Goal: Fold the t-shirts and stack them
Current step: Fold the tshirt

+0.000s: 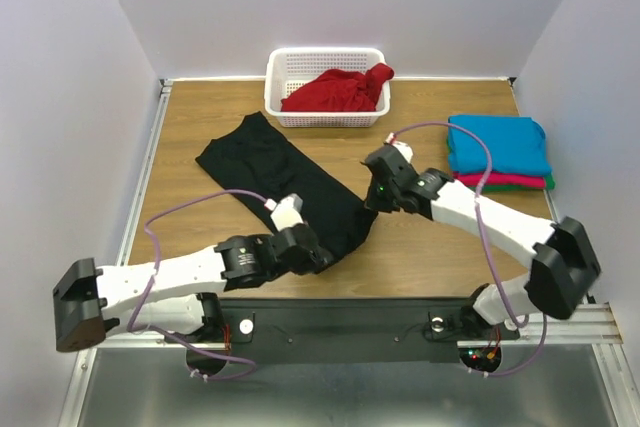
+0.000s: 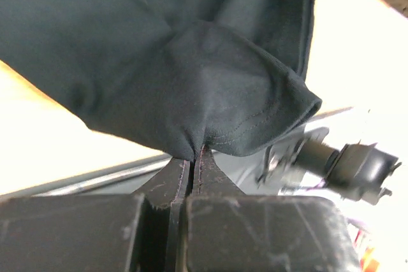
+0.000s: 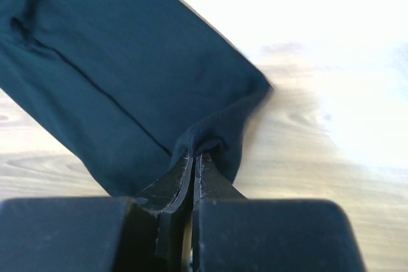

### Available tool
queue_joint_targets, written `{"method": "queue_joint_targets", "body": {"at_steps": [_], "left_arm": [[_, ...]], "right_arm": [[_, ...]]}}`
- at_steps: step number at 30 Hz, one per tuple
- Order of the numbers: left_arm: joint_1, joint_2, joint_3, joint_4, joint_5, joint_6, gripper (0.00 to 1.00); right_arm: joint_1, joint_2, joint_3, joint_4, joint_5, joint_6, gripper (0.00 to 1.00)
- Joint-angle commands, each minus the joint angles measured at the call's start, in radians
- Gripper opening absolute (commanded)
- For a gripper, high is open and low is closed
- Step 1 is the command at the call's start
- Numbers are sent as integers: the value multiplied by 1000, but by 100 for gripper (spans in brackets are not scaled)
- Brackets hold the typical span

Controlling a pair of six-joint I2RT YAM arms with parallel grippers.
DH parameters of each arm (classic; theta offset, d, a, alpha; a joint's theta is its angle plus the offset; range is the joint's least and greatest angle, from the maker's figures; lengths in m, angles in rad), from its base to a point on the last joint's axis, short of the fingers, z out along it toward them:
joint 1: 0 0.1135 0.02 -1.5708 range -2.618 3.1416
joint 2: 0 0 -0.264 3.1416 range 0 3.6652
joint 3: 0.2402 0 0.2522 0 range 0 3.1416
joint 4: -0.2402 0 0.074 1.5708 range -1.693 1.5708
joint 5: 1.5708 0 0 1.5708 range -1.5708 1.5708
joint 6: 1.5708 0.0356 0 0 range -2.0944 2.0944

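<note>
A black t-shirt [image 1: 280, 175] lies folded lengthwise in a long strip across the wooden table [image 1: 430, 247], running from back left to front centre. My left gripper [image 1: 322, 257] is shut on its near corner, pinching a hemmed fold of the black cloth [image 2: 210, 87]. My right gripper [image 1: 374, 203] is shut on the strip's other near corner, and the black cloth [image 3: 127, 68] stretches away from its closed tips. A red t-shirt [image 1: 338, 91] lies crumpled in the white basket [image 1: 285, 62]. At the right stands a stack of folded t-shirts, the turquoise one [image 1: 498, 145] on top of pink-red and green ones.
The white lattice basket stands at the back centre against the wall. White walls close in the table on three sides. The metal rail [image 1: 350, 325] holding both arm bases runs along the near edge.
</note>
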Motion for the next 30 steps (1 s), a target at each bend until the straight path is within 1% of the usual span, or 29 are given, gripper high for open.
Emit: {"method": "queue_joint_targets", "body": {"at_steps": [1,3,9,10,11,13,14,17,21,25,30], "left_arm": [[105,-91,-29,-69,-73,60,0],[166,-137,-38,-71,-89,78,0],[279,-208,-53,-108,-139,95,0],[320,-212,-63,-104,-139,110,0],[340,-214,-67,-95,-133,121,0],[392,-211,-78,-62,-107,158,0],[438,-208,-89,-54,-100,165,0],[503,-190,-103,-20,-77,201,0],[613,-138,-121,70,-38,267,0],[687,-79,-126,118,-19,307,0],[762,-42,-124,179,-1,357,0]], "right_arm": [[-5,104,166,100,-13,-77,0],[-5,201,269,108,-22,-100,0],[-5,446,501,117,-30,-150,0],[-4,469,524,117,-26,-150,0],[-5,491,571,117,-20,-151,1],[-7,549,610,117,-17,-157,0],[-7,564,646,117,-16,-157,0],[-11,630,694,117,-14,-163,0],[-20,696,763,117,-14,-162,0],[-20,742,808,119,18,-173,1],[-25,798,857,120,38,-192,0]]}}
